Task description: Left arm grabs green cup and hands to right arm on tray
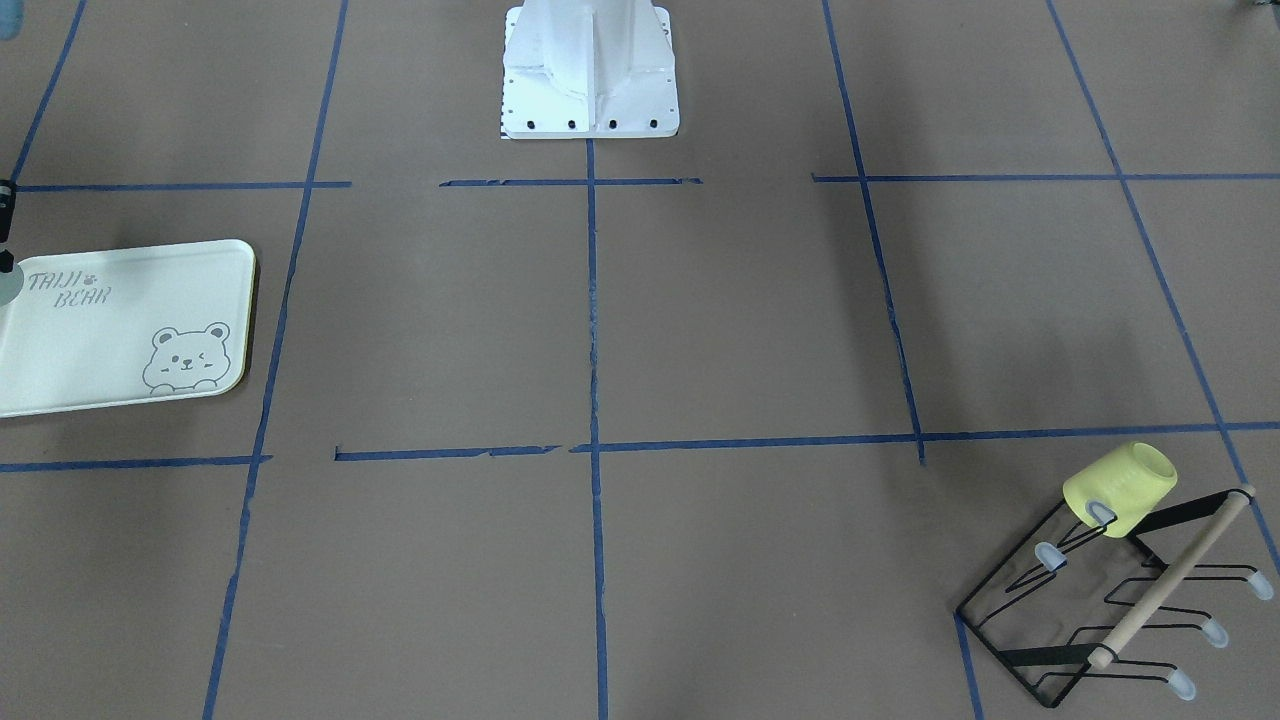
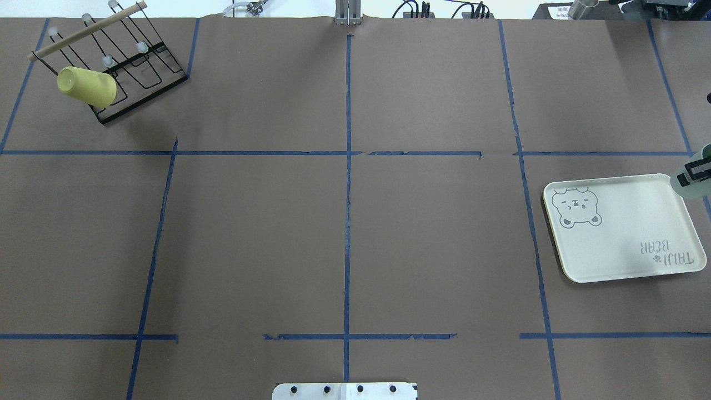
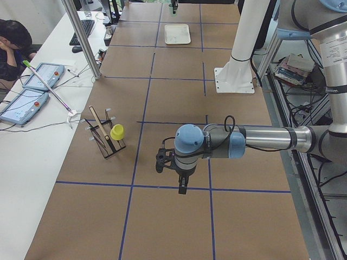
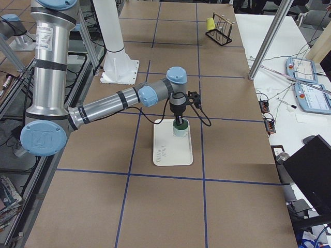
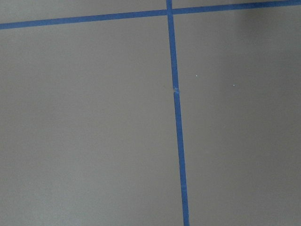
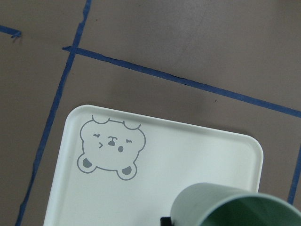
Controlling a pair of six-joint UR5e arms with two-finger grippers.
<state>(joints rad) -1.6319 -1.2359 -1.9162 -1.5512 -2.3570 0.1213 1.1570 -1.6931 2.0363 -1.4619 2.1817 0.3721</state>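
**Item: green cup** (image 6: 235, 209). Small, handleless and slightly tapered, in smooth, unmarked pale mint plastic. The long axis is upright and the mouth faces up. It is at the tray's (image 2: 616, 239) end with the lettering, by the corner beside the bear's. Its base hangs clear above the tray.

**Holder: right fingers** (image 4: 179, 124). Black, pointing straight down into the cup from above and closed on its wall at the rim, one finger inside and one outside. The cup lies directly beneath them. The right arm (image 4: 103, 106) is therefore the nearer arm by far.

**Judgement.** The placing is not yet complete. What remains is to lower the cup and release it. The move turns on keeping the axis vertical and the base inside the tray's raised rim.

**Tray.** Pale cream-green plastic, rectangular with rounded corners and a shallow lip. It carries a grey bear drawing and "TAIJI BEAR" lettering.

**Left fingers** (image 3: 182, 187). Well apart from the cup, over bare surface on the left arm (image 3: 260, 141). Whether they are open or closed cannot be told, and nothing shows beneath them.

**Other.**
- Yellow cup (image 2: 89, 87), of like size, tipped on a prong of the black wire rack (image 1: 1045, 655), which has a wooden dowel handle.
- Surface (image 2: 433, 250): matt brown paper with a blue tape grid.
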